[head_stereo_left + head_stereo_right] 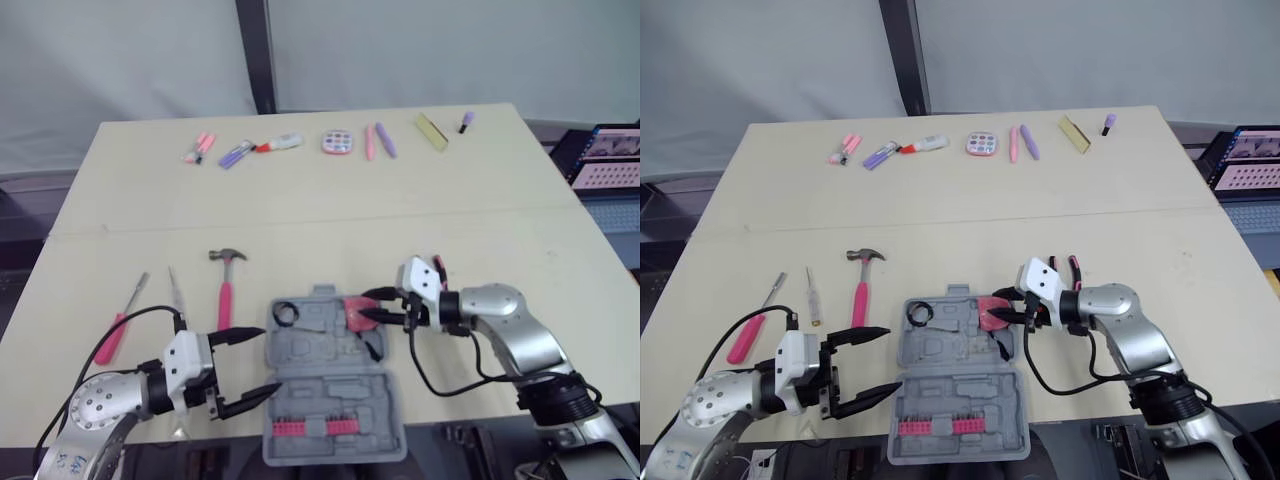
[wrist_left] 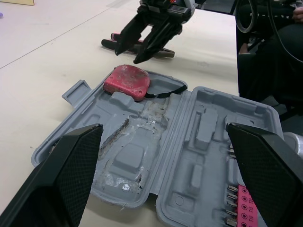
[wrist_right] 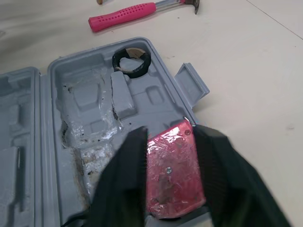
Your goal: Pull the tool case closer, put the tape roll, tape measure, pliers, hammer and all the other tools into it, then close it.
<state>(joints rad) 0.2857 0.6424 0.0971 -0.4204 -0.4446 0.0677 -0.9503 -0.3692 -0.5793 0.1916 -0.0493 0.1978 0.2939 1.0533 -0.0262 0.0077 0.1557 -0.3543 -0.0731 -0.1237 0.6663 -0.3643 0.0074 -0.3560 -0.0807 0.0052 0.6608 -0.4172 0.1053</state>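
Pink tape measure (image 2: 128,81) lies in the tool case (image 1: 330,400); our right hand (image 2: 128,56) and left hand (image 1: 265,358) gape empty; the pliers (image 2: 111,42) look due next.

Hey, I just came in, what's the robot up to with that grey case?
It is packing tools into the open tool case. The tape roll and the pink tape measure lie in it; the right gripper hovers over the tape measure, jaws open either side. The left gripper hangs open at the case's near-left edge. The hammer, pliers and a pink-handled screwdriver lie on the table outside.
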